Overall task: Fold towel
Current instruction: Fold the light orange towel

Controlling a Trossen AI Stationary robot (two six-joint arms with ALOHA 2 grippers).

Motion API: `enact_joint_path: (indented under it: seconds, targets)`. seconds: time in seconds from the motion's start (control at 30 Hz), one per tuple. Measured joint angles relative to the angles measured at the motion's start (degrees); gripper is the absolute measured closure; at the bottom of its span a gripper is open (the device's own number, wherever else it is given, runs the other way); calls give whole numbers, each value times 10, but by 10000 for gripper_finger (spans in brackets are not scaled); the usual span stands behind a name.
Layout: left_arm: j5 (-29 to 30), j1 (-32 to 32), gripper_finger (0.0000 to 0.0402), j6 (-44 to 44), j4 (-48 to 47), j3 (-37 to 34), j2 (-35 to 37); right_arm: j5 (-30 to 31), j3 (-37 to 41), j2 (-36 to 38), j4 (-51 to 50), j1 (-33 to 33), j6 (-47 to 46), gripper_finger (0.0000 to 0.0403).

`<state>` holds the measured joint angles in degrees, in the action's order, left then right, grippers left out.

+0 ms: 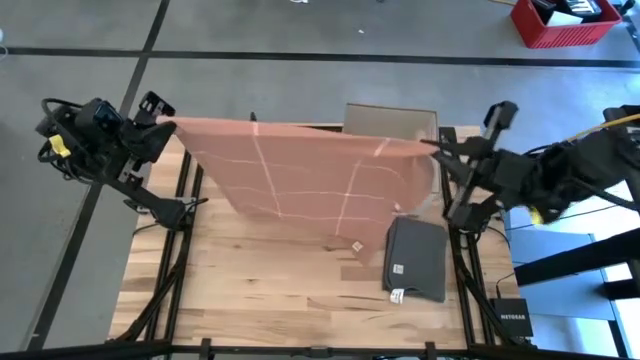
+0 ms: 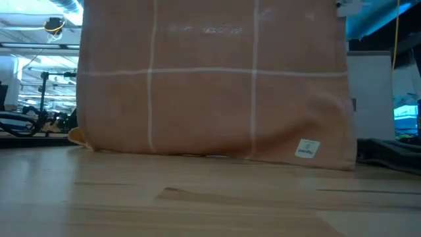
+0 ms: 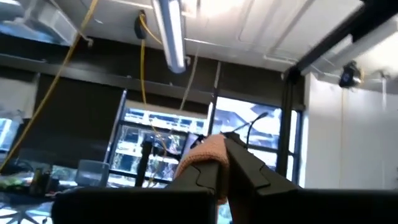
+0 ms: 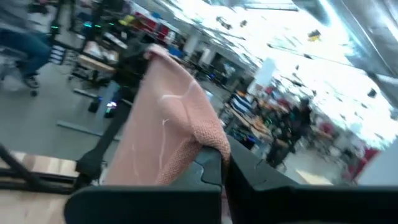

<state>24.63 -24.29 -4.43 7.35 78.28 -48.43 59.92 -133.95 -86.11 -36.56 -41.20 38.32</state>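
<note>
A: Towel [image 1: 310,175]: pink, thin pale grid lines. Stretched across the upper middle of the high view, top edge running from upper left to right of centre. Hangs as a sheet; lower hem reaches the wooden table [image 1: 260,290] near the middle of the frame.

B: Confirmed in the low view. Fills most of the frame as a curtain, hem resting on the tabletop, small white label [image 2: 307,149] at lower right of the cloth.

A: Left gripper [image 1: 163,125]: upper left of the high view, at the towel's left top corner. Fingers clenched on the cloth; pink corner bunched between them in the left wrist view [image 3: 202,155].

B: Right gripper [image 1: 437,150]: right of centre in the high view, at the towel's right top corner. Also clamped on fabric; folded pink edge draped over the dark fingers [image 4: 249,171] in the right wrist view.

A: Other items?

B: Dark grey folded cloth [image 1: 418,258], lower right of the table in the high view, just beside the towel's hanging lower corner, white tag at its bottom edge. Grey-brown flat board [image 1: 390,122] behind the towel at top centre. Red crate [image 1: 565,22] on the floor, top right corner.

A: Contact between grey cloth and towel?

B: Cannot tell from above; close, possibly overlapping.
</note>
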Motion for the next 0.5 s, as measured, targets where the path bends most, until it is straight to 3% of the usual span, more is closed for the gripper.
enact_joint_path:
  seconds: [0.17, 0.33, 0.5]
  targets:
    - [-5, -2, 394, -39, 1, 44, -27, 4, 0, 0, 91, -13, 100, 398]
    - [-4, -2, 394, -81, 39, 101, -54, -10, 0, -4, 203, -11, 263, 398]
    - [-4, -8, 394, -86, -6, 125, -69, -9, 0, -3, 211, -12, 276, 398]
